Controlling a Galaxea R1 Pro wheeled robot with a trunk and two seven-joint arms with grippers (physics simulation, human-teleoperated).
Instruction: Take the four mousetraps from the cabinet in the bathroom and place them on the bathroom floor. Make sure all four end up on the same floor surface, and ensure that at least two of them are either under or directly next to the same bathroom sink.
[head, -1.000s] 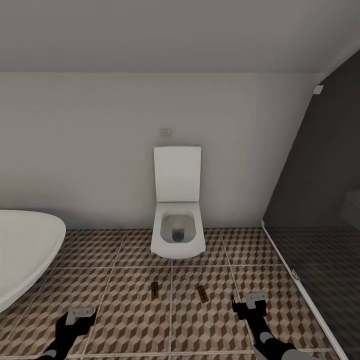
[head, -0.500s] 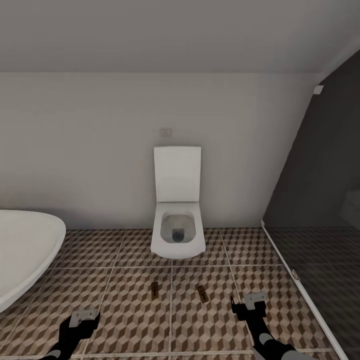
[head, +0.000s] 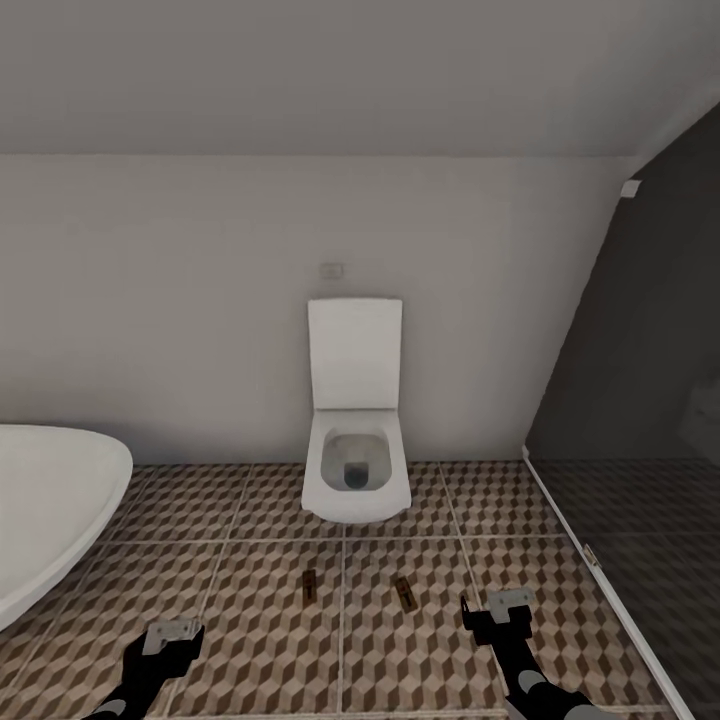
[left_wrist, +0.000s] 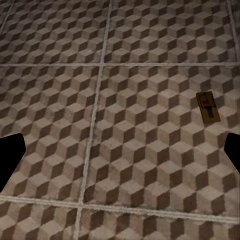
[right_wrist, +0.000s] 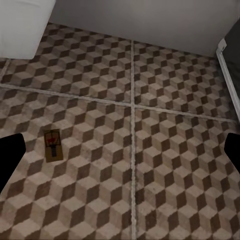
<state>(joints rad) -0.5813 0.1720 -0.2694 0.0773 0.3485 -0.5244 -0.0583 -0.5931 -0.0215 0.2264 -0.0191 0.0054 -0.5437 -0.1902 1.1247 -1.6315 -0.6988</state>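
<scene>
Mousetraps lie flat on the bathroom floor, unmoved, just in front of the toilet. Left gripper has dropped lower since a second ago; right gripper holds position. Both grippers are spread apart, grasping nothing.

The black left arm reaches forward at 7 o'clock in the head view, its grey-tipped left gripper spread wide. The black right arm at 5 o'clock ends in the right gripper, fingers also apart, holding nothing.
</scene>
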